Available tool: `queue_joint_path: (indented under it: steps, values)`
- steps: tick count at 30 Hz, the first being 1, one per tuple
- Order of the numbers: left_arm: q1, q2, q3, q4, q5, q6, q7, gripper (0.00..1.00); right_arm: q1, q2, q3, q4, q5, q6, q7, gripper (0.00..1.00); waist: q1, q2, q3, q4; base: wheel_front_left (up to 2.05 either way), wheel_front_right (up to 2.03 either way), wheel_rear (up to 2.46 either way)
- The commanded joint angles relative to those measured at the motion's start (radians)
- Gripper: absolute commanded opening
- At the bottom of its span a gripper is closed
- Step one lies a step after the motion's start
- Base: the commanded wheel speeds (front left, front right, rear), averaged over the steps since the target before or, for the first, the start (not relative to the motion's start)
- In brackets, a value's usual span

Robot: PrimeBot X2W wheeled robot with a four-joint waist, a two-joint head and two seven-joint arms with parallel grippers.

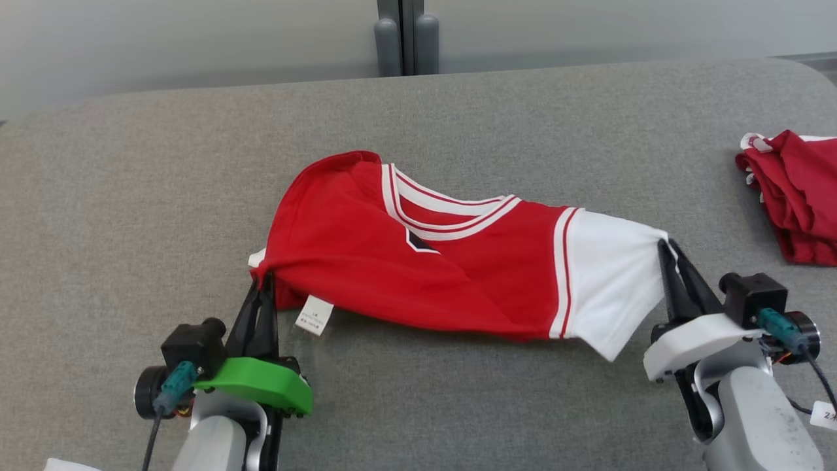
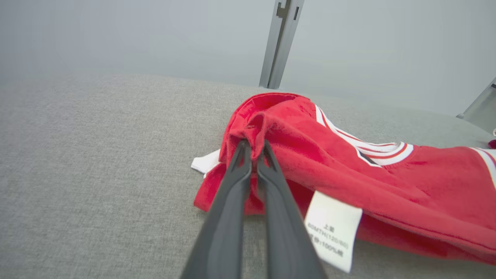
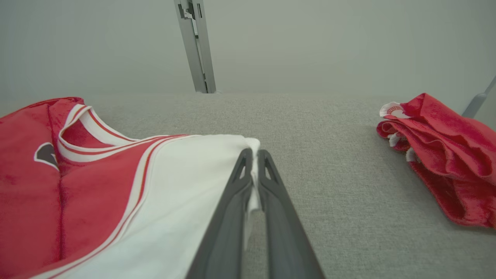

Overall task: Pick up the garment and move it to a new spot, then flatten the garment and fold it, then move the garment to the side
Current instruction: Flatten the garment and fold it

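The garment (image 1: 418,261) is a red shirt with a white-and-red striped collar and a white sleeve; it stretches across the middle of the grey table. My left gripper (image 1: 265,282) is shut on a bunch of red cloth at the garment's left end; the left wrist view shows the garment (image 2: 348,162) pinched in the left gripper (image 2: 254,149), with a white care label (image 2: 332,229) hanging beside it. My right gripper (image 1: 666,247) is shut on the tip of the white sleeve; the right wrist view has this gripper (image 3: 254,155) clamping the garment (image 3: 182,186) by its white edge.
A second red garment (image 1: 798,196) lies crumpled at the table's right edge, also seen as a red heap (image 3: 445,155) right of my right gripper. The grey table (image 1: 196,163) extends bare to the left and far side. A grey post (image 1: 405,36) stands behind it.
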Motion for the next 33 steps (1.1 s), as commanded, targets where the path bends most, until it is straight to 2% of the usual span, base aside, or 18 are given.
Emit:
queue_joint_path:
  steps: [1, 5, 11, 16, 19, 22, 26, 33]
  values:
    - [0.009, 0.005, 0.018, -0.032, 0.012, -0.009, 0.0, 0.0, -0.023, -0.006, -0.01, -0.021, 0.038, -0.002, 0.0, 0.0, 0.0, 0.0, -0.037, 0.004, 0.0, 0.0, 0.0]
    - [-0.016, 0.005, 0.062, -0.103, 0.036, -0.026, 0.0, 0.0, -0.072, -0.005, -0.018, -0.063, 0.122, -0.002, 0.0, 0.0, 0.0, 0.0, -0.062, -0.001, 0.0, 0.0, 0.0]
    - [-0.086, 0.007, 0.108, -0.187, 0.067, -0.043, 0.0, 0.0, -0.183, -0.005, -0.021, -0.091, 0.361, -0.002, 0.007, 0.0, 0.0, 0.0, -0.079, -0.012, 0.0, 0.0, 0.0]
    - [-0.2, 0.048, 0.136, -0.229, 0.087, -0.052, 0.0, 0.0, -0.297, -0.006, -0.035, -0.173, 0.525, -0.002, 0.074, 0.0, 0.0, 0.0, -0.085, -0.023, 0.0, 0.0, 0.0]
    - [-0.285, 0.088, 0.132, -0.24, 0.106, -0.055, 0.0, 0.0, -0.37, -0.006, -0.059, -0.237, 0.578, -0.002, 0.125, 0.0, 0.0, 0.0, -0.084, -0.029, 0.0, 0.0, 0.0]
    - [-0.382, 0.128, 0.124, -0.251, 0.115, -0.056, 0.023, 0.0, -0.455, -0.006, -0.095, -0.296, 0.596, -0.002, 0.186, 0.0, 0.0, 0.0, -0.073, -0.036, 0.0, 0.0, 0.0]
    - [-0.504, 0.167, 0.122, -0.267, 0.106, -0.056, 0.089, 0.0, -0.582, -0.015, -0.139, -0.346, 0.544, -0.002, 0.254, 0.0, 0.0, 0.0, -0.033, -0.04, 0.0, 0.0, 0.0]
    - [-0.672, 0.186, 0.104, -0.215, 0.075, -0.057, 0.18, 0.0, -0.779, -0.033, -0.189, -0.301, 0.416, -0.002, 0.305, 0.0, 0.0, 0.0, 0.084, -0.04, 0.0, 0.0, 0.0]
